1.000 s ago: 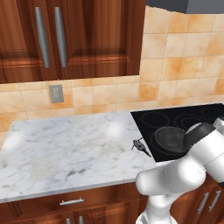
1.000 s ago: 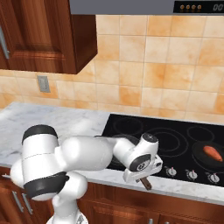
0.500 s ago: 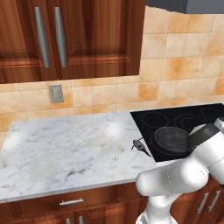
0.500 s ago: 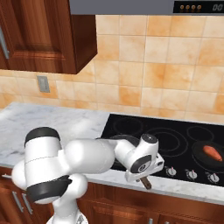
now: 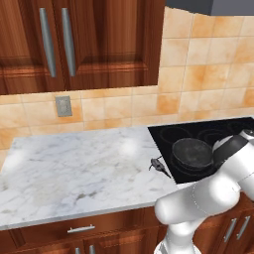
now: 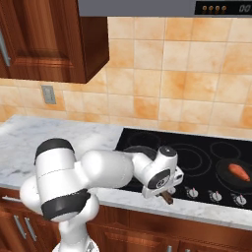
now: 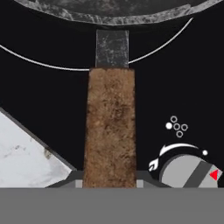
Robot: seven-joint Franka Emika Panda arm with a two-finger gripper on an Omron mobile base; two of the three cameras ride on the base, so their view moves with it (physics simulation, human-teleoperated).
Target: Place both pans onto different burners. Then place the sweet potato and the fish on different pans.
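Note:
A black pan (image 5: pixel 192 153) with a brown wooden handle (image 7: pixel 110 131) sits on the front left of the black cooktop (image 6: pixel 197 142), inside a burner ring (image 7: pixel 39 62). My gripper (image 7: pixel 109 178) is shut on the near end of that handle, whose tip (image 6: pixel 168 198) sticks out under the hand past the cooktop's front. The arm hides most of this pan (image 6: pixel 134 149) in the right base view. The small grey fish (image 5: pixel 158 165) lies on the marble just left of the cooktop. The orange sweet potato (image 6: pixel 238 172) rests on a dark round pan (image 6: pixel 225 163) at the far right.
The marble counter (image 5: pixel 74 168) stretches left of the cooktop. Silver knobs (image 6: pixel 213 195) line the cooktop's front edge, one (image 7: pixel 192 171) right beside the handle. Free burner rings (image 6: pixel 194 152) lie between the two pans. Tiled wall and wooden cabinets (image 5: pixel 99 39) stand behind.

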